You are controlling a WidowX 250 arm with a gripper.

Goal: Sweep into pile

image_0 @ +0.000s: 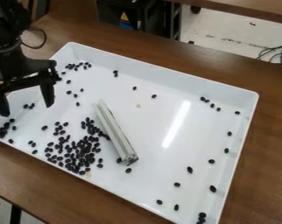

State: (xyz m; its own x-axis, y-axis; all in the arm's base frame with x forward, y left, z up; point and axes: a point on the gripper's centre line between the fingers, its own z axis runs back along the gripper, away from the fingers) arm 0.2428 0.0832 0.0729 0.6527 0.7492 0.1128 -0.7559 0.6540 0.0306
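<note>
The black gripper [25, 105] hangs over the left end of the white tray [158, 65], its two fingers spread wide with nothing held between them. A grey metal bar [115, 132] lies flat in the tray, to the right of the gripper and apart from it, slanting down to the right. Many black beans [79, 153] form a loose pile just left of the bar's lower half. Other beans [4, 127] gather in the tray's left corner, and more are scattered near the upper left and along the right side.
The tray has raised walls and stands on a brown wooden table [254, 148]. Behind the table are dark equipment [132, 15] and some cables [275, 52]. Bare white tray floor shows to the right of the bar.
</note>
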